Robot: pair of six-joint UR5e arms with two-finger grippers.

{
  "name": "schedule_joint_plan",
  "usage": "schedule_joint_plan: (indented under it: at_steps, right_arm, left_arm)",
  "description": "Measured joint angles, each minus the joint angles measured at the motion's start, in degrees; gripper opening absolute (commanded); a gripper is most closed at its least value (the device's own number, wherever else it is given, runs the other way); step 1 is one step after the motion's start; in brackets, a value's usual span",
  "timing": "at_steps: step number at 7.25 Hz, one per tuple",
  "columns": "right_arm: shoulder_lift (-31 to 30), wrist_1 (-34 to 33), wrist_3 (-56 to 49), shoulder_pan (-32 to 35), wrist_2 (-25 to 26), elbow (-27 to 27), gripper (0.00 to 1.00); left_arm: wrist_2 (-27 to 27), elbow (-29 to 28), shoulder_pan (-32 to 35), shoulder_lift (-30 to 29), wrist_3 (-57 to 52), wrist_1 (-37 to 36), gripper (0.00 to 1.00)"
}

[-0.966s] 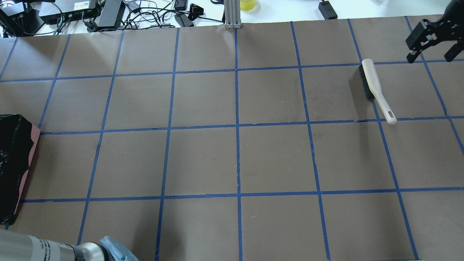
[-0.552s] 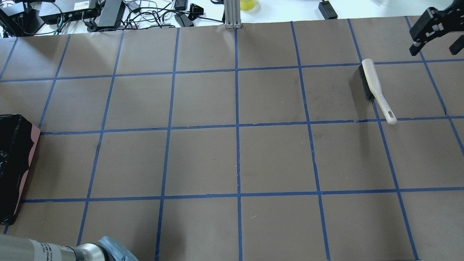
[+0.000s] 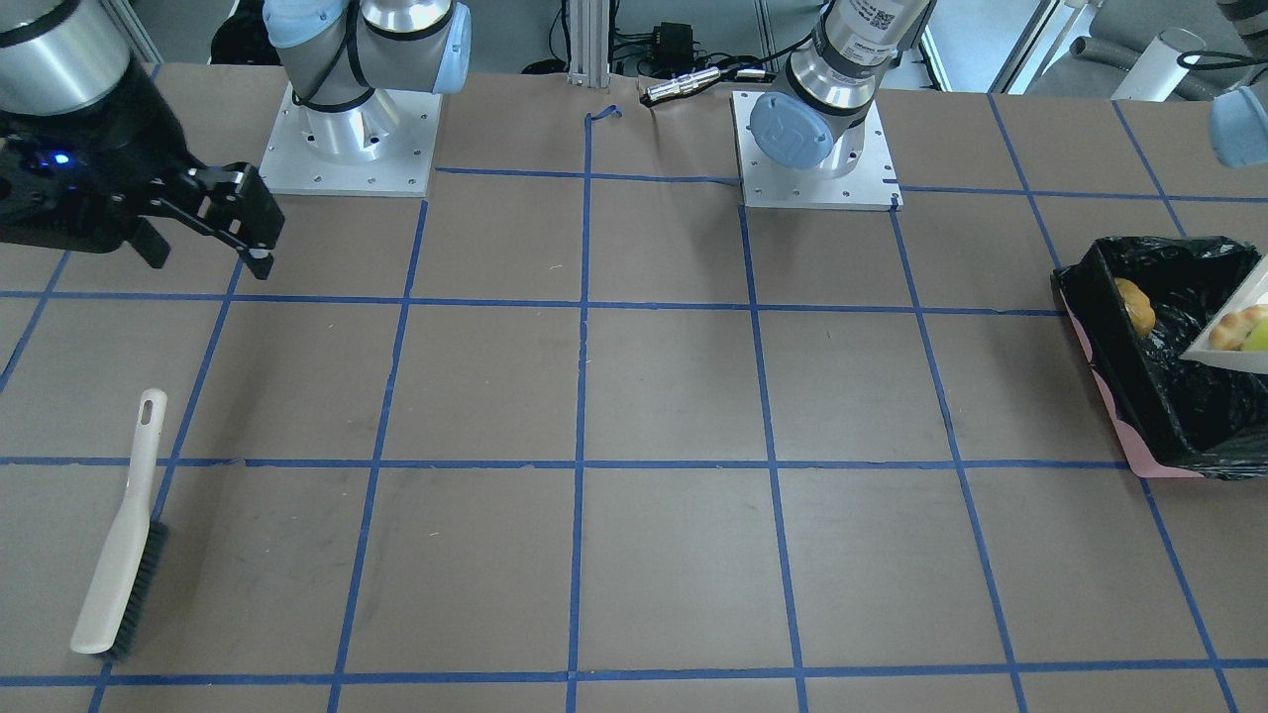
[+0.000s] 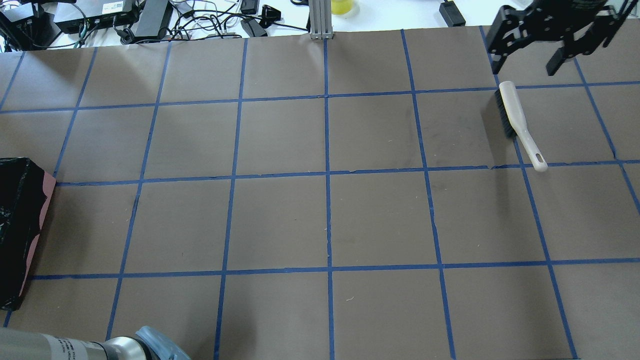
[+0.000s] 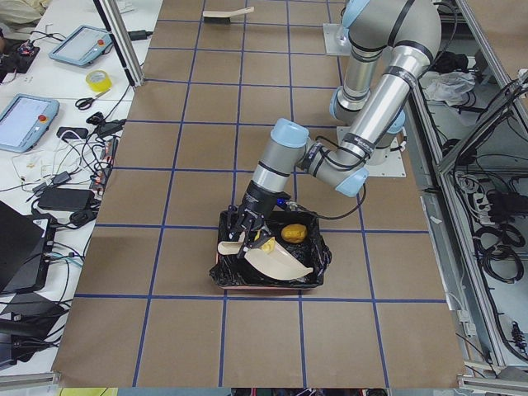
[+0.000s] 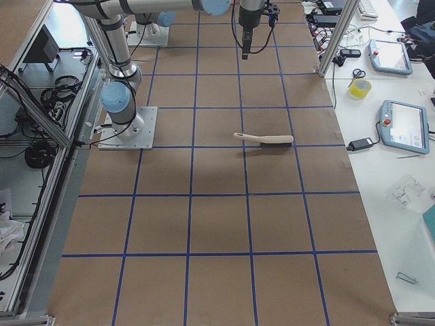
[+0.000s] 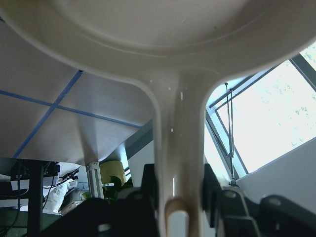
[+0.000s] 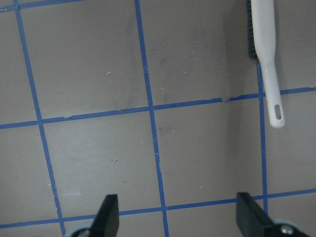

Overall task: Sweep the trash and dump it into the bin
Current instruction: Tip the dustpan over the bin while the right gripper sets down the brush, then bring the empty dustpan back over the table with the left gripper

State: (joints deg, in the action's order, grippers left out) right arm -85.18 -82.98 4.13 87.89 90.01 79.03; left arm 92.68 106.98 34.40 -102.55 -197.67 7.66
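Trash is split: potato lump (image 3: 1134,307) already lies inside the bin (image 3: 1124,396), against the black liner. The croissant (image 3: 1228,328) and sponge wedge (image 3: 1259,338) sit at the lip of the dustpan (image 5: 276,262), which is tilted over the bin opening. Bin is at the end of the worktop (image 4: 280,220) on the robot's left. Dustpan handle is pinched in the left tool (image 7: 178,180), one finger on each side.

Change over the last second: the left tool moved a little, the right tool (image 4: 523,70) more. It was at the far right edge of the overhead view. It has now swung inward and turned, and hangs just past the bristle end of the brush (image 4: 515,120), fingers spread wide, nothing in them. Brush hasn't shifted and lies flat on the worktop, untouched. Bin corner in the overhead view is unchanged.

My read: sweeping is done, brush is parked, right arm is just repositioning. Dump is part-way, with two pieces left to slide off. Probably needs more tilt.

Writing: printed label (image 4: 62,345) on the left arm tube and a QR-style sticker (image 3: 877,15) higher on that arm, neither legible. No brand visible on brush, dustpan or bin.
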Motion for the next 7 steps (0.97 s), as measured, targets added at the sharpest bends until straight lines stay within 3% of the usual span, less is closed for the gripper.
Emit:
schedule_joint_plan:
  at_steps: [1, 3, 7]
  right_arm:
    - [-0.36, -0.27, 0.74, 1.66, -0.01, 1.28, 0.79]
    - [-2.31, -4.44, -1.36, 2.45, 0.16, 4.97, 0.98]
    - [-3.95, -11.58, -4.96, 2.18, -0.59, 6.13, 1.0]
  left_arm:
    - [-0.03, 2.37, -0.01, 0.95, 0.02, -3.72, 0.0]
    - [0.07, 5.67, -0.19, 2.78, 0.1, -8.84, 0.0]
    - [0.15, 7.12, -1.19, 4.36, 0.85, -11.13, 0.0]
